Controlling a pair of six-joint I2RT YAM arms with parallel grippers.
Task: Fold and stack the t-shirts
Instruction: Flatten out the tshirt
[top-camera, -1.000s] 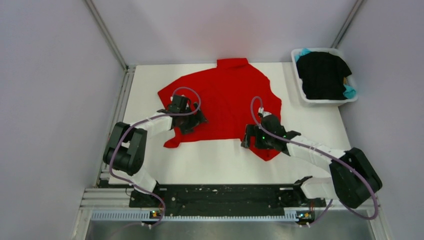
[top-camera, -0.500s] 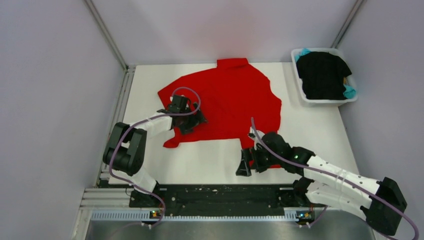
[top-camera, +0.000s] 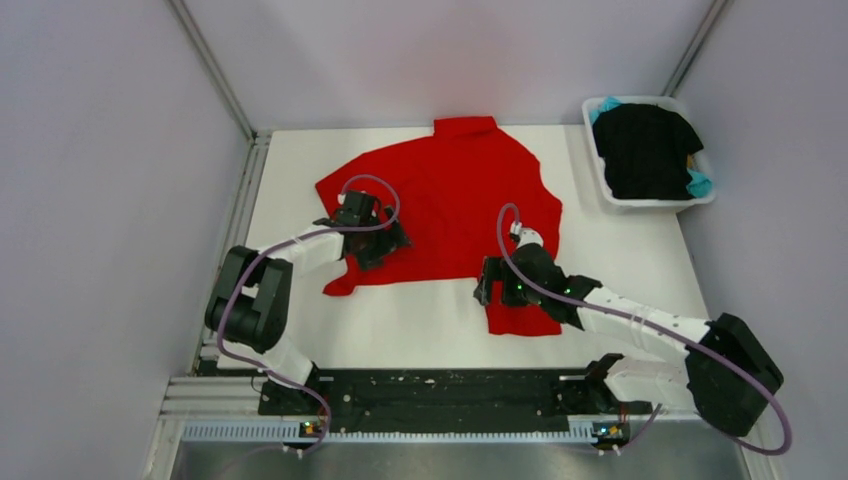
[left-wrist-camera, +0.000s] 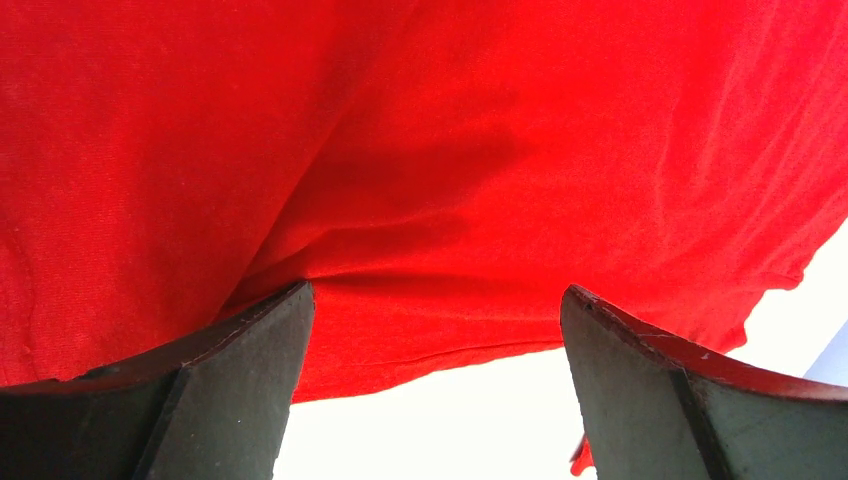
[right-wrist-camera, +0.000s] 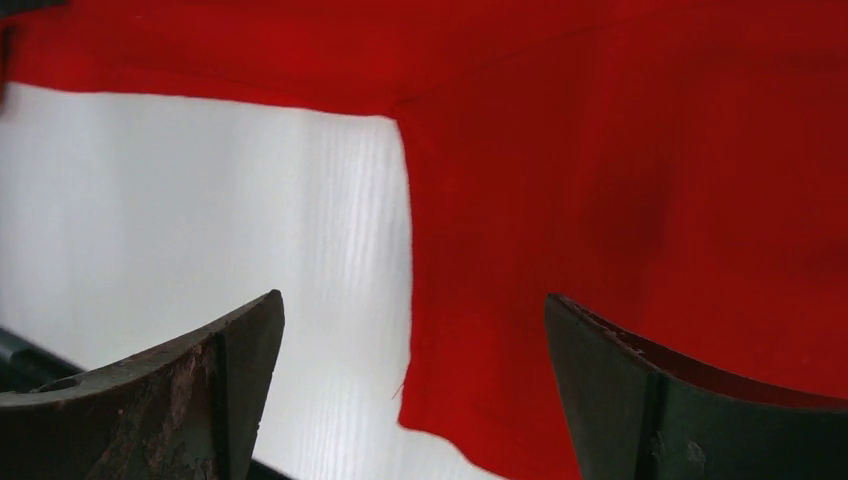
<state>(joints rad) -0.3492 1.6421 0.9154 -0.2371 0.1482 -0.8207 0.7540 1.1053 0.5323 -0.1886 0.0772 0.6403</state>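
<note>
A bright red t-shirt lies spread out on the white table, with a flap reaching toward the near edge. My left gripper stands open over the shirt's lower left hem. In the left wrist view that hem runs between the wide-apart fingers. My right gripper is open at the flap's left edge, and the flap's corner lies between its fingers. A black t-shirt and a teal one sit in the tub.
A white plastic tub stands at the table's back right corner. White walls close in the table on the left, back and right. A black rail with both arm bases runs along the near edge.
My right arm dipped toward the near edge, then came back up to the shirt's near flap, which now lies lower and wider. The left arm has stayed put.
</note>
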